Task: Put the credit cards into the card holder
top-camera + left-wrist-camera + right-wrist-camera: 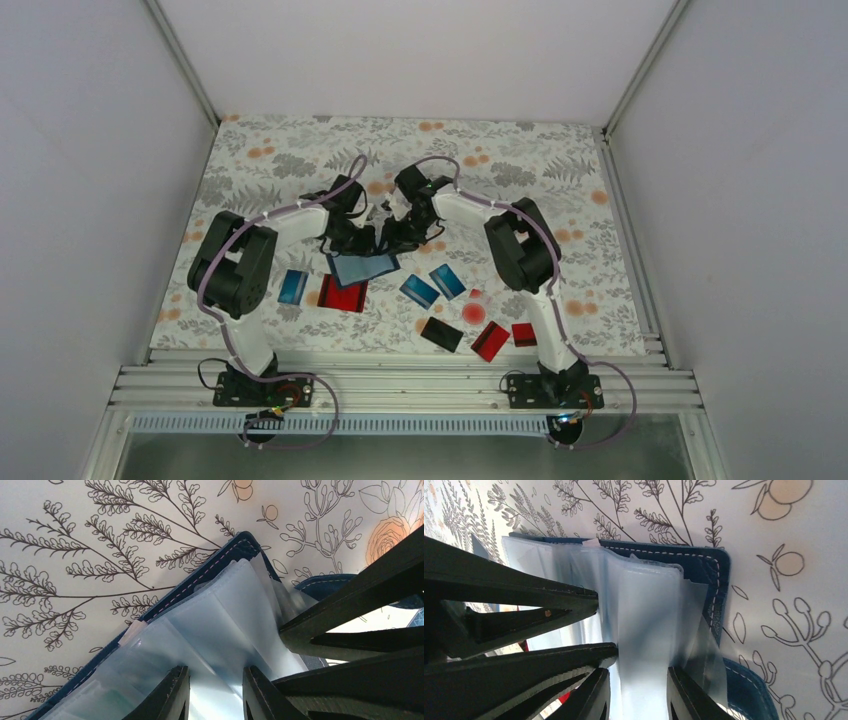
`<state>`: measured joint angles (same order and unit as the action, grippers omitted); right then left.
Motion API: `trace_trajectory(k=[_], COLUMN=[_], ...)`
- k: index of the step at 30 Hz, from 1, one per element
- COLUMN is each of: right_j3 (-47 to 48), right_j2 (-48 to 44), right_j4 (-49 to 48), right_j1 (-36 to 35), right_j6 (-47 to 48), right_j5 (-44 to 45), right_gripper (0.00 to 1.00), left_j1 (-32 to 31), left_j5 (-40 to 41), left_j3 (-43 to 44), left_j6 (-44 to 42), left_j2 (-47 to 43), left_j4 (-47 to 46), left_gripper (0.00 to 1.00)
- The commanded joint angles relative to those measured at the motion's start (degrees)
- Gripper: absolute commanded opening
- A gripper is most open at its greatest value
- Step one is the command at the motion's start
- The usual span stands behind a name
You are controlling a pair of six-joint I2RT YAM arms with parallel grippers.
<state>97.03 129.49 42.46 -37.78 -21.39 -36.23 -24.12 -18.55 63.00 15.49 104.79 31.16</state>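
Right wrist view has the right gripper (638, 680) closing on clear pockets (644, 605) of the card holder (704, 562), open at mid-table, apparently to fan a slot, while the left gripper (215, 685) straddles others (clamped or loose, I cannot tell) and credit cards (420, 290) lie nearby.

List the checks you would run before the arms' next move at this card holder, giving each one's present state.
1. Card holder lies open on the table: ok.
2. Left gripper and right gripper both straddle its clear sleeves: ok.
3. Firm grip on a sleeve: cannot tell.
4. One sleeve spread open for a card: cannot tell.
5. Credit cards ready in a gripper: not ok, they lie loose.
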Motion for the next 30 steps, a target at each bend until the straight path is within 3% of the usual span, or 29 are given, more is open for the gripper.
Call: trace_trajectory(k=[1,12,22,30], right_j3=[1.8,3.1,4.9,9.7], right_j2=[3.0,2.2,-0.6,-0.7], right_j4=[0.3,0.8,3.9,4.5], right_j1=[-0.7,-1.2,-0.9,-1.2], right_j6=[1.7,2.8,2.0,3.1], right_j5=[-2.4,-1.6,3.6,-6.7], right_gripper=[0.28,0.05,0.04,0.04], left_j1=[-0.3,-0.3,-0.2,0.8], left_j5=[-1.3,-1.1,3.3,7.9], left_j3=[-1.7,-1.9,0.6,1.7], left_j6=[0.2,0.5,0.9,3.7], left_j2=[2.8,2.6,-2.2,-11.5], left_j4=[-1.7,-1.9,2.4,7.6], left_gripper=[0.29,0.3,0.3,0.36])
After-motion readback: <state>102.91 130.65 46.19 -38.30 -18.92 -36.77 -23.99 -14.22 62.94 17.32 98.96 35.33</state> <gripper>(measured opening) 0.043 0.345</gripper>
